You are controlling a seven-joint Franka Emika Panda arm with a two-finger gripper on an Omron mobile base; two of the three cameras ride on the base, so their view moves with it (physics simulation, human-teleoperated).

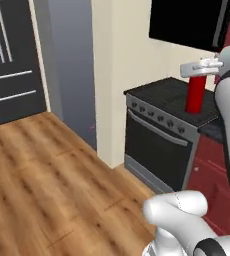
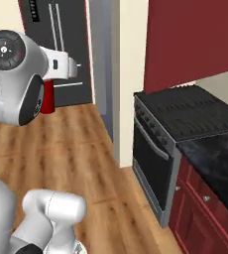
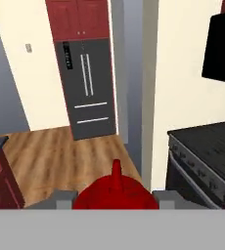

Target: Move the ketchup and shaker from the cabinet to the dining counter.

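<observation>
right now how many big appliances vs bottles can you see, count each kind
stove: 1
fridge: 1
ketchup bottle, held in the gripper jaws: 1
total: 3

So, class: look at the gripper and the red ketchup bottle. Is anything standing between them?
Nothing visible does. In the hand view the ketchup sits directly between the gripper fingers, nozzle pointing up. In the left base view the bottle hangs under the hand, in front of the stove. The dining counter cannot be identified here.
</observation>
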